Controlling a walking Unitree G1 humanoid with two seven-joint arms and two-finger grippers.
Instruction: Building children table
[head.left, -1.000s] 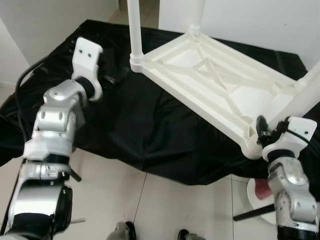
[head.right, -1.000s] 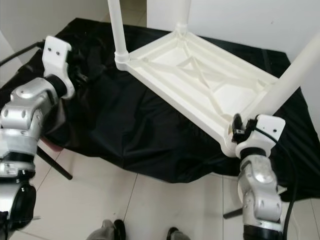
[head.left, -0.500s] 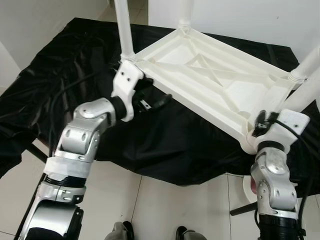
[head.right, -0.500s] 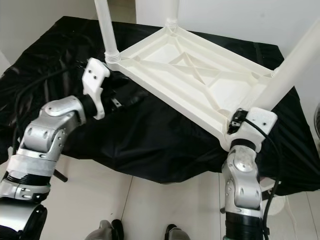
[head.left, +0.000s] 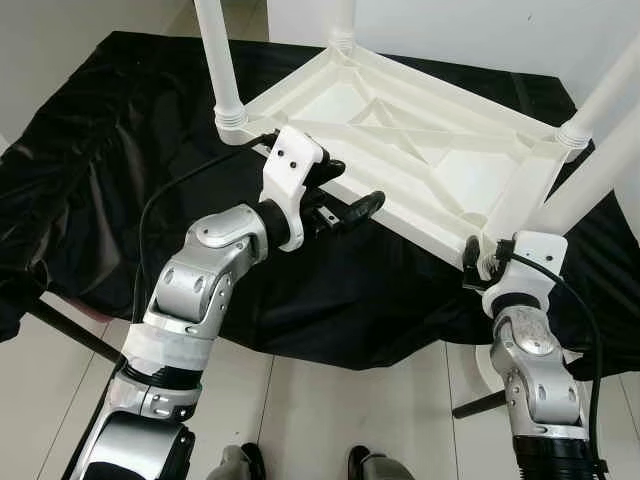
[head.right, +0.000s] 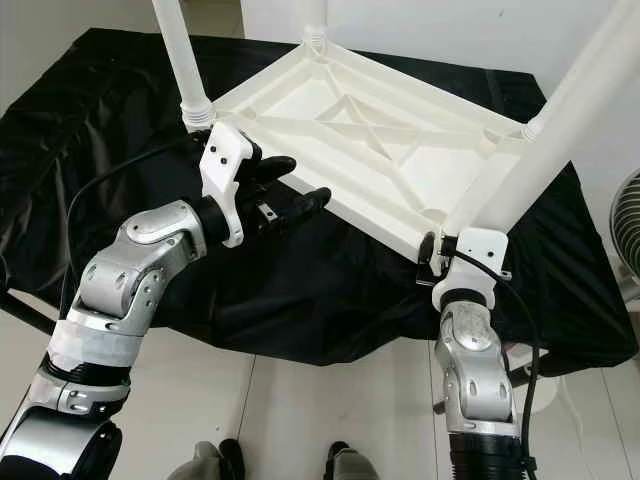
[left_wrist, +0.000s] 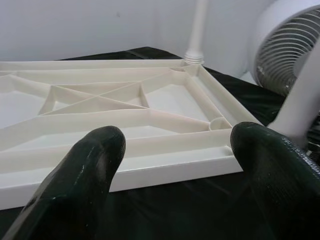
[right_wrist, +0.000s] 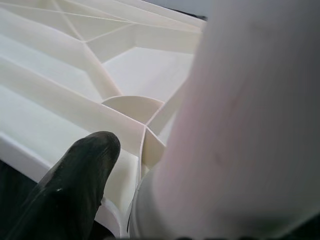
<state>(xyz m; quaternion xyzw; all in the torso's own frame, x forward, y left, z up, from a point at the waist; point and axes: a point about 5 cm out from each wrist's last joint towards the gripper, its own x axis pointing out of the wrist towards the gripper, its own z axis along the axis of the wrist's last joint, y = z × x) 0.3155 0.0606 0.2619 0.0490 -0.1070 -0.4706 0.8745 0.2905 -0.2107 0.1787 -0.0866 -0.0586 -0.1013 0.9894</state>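
While the black cloth (head.left: 120, 150) covered the whole raised surface and hung down over its near edge toward the tiled floor (head.left: 330, 410), the white table top (head.left: 400, 150) lay upside down on it, ribbed underside facing up with crossed braces in the middle. White legs stood up from its corners: one at the far-left corner (head.left: 215, 60), one at the far corner (head.left: 342, 20), one at the right corner (head.left: 600, 90), and one at the near-right corner (head.left: 570, 190), this last one leaning outward to the right. A white fan (left_wrist: 287, 45) stood beyond the table top's far end in the left wrist view. The left arm reached across the cloth, and the left gripper (head.left: 345, 195) hovered just at the table top's near-left edge, its two black fingers (left_wrist: 90, 165) spread wide apart with nothing between them. The right gripper (head.left: 482, 262) sat at the near-right corner, right against the base of the leaning leg; one black finger (right_wrist: 75, 185) lay beside the corner socket, close to the leg, but whether the fingers clasped the leg could not be told. Two shoe tips (head.left: 365, 465) showed on the floor at the bottom edge.
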